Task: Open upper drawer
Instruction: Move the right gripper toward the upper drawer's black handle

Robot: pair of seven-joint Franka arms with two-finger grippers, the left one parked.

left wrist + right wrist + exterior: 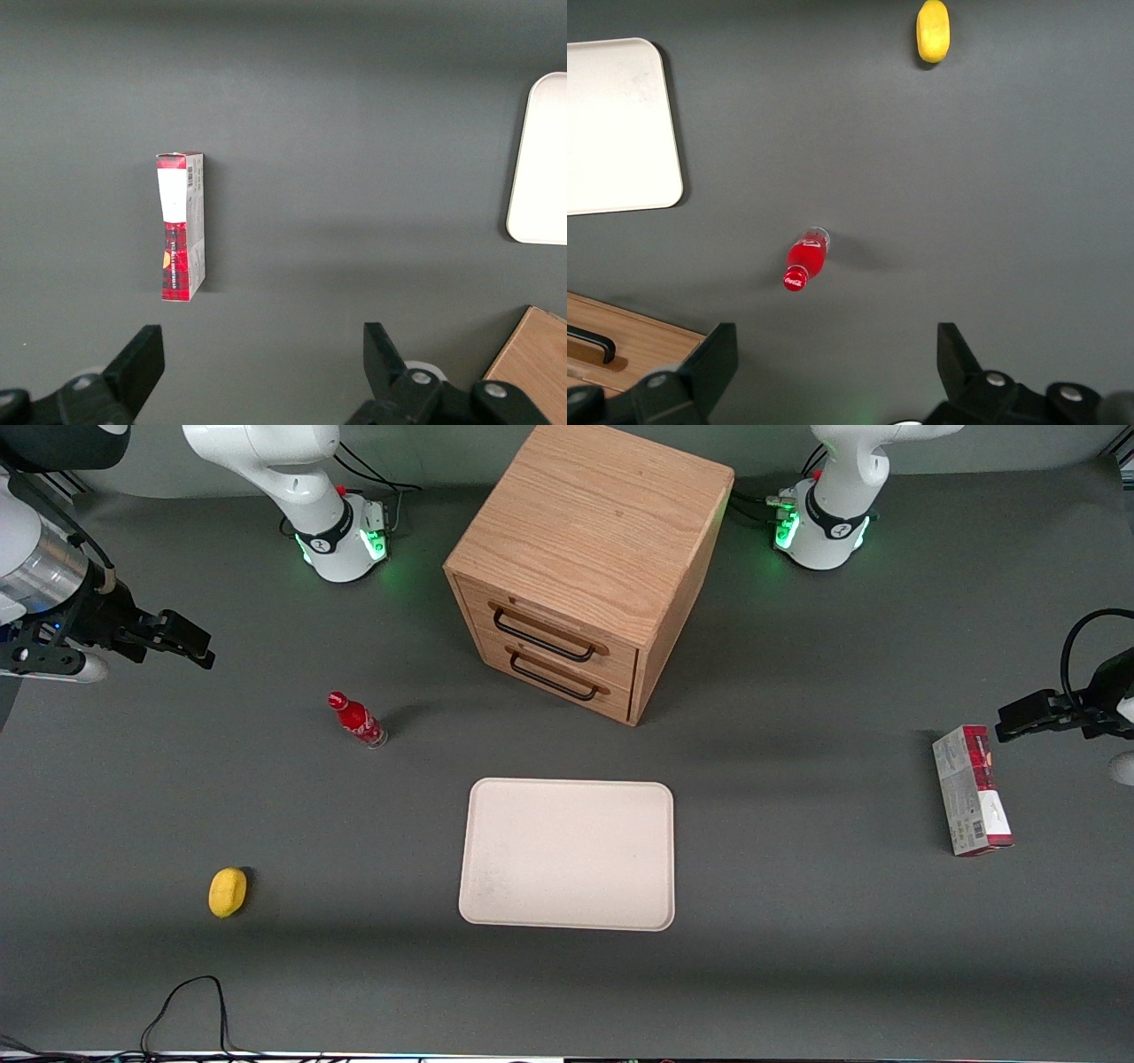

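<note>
The oak cabinet stands at the middle of the table, farther from the front camera than the tray. Its upper drawer is shut, flush with the cabinet front, with a long black wire handle. The bottom drawer below it is shut too. My right gripper hovers above the table toward the working arm's end, well apart from the cabinet, open and empty. The right wrist view shows its gripper open over bare table, with a strip of the cabinet front and a handle end.
A red bottle stands between my gripper and the cabinet; it also shows in the right wrist view. A cream tray lies nearer the front camera than the cabinet. A yellow lemon and a red-and-white box lie toward opposite table ends.
</note>
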